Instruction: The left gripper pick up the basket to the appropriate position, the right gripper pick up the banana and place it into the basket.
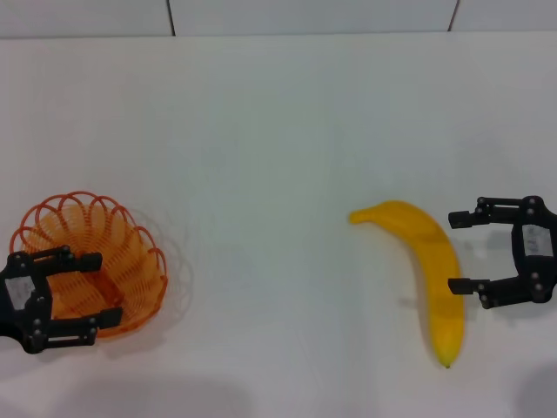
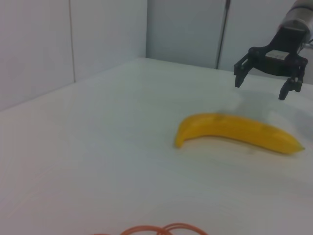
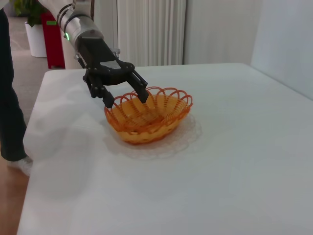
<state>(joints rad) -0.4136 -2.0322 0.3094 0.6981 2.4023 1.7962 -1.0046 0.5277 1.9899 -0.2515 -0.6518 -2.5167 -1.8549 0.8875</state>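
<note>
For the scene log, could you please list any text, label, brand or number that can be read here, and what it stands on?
No text can be read.
White label on the left gripper, open over the basket rim: too small to read.
White label on the right gripper, open beside the banana: too small to read.
Banana, basket and table: no markings visible.

Bare table [image 1: 278, 174] lies open between basket [image 1: 130, 252] and banana [image 1: 426, 261].

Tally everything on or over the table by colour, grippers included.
Black: 2, the left gripper and the right gripper, both open
Orange: 1, the basket
Yellow: 1, the banana
Total: 4
</note>
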